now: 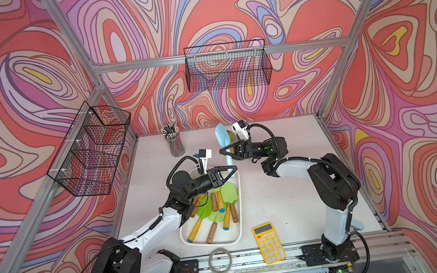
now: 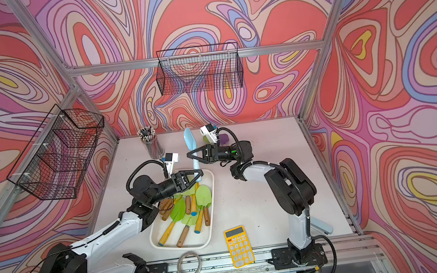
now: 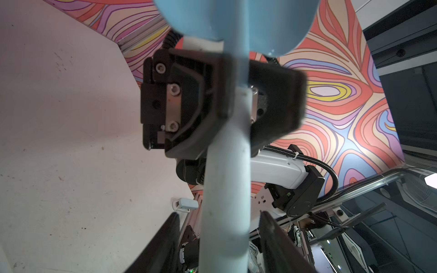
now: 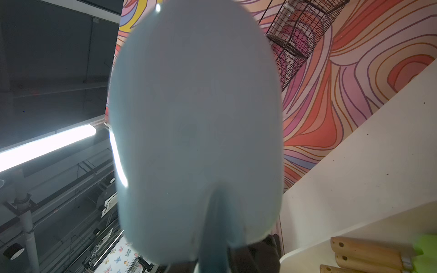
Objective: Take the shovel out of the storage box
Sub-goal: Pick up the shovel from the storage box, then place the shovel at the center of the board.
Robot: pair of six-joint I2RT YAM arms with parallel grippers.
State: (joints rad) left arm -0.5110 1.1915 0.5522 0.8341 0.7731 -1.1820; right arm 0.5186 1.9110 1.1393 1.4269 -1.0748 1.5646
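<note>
Flanking the handle end without gripping it, the left gripper (image 1: pixel 232 170) stands apart over the far end of the shallow white plastic storage box (image 1: pixel 224 237), seemingly because the right gripper (image 1: pixel 226 153), clamped below the blade, alone carries the raised pale blue plastic shovel (image 1: pixel 221 135).

The shovel (image 1: pixel 221 134) is pale blue and the box (image 1: pixel 224 238) is white. The trowels (image 1: pixel 229 193) have lime-green blades and tan wood handles, some blue-tipped. Bright yellow calculator (image 1: pixel 268 244), black wire baskets (image 1: pixel 227 66), and walls (image 1: pixel 225 7) in wild red, pink and purple swirls.
</note>
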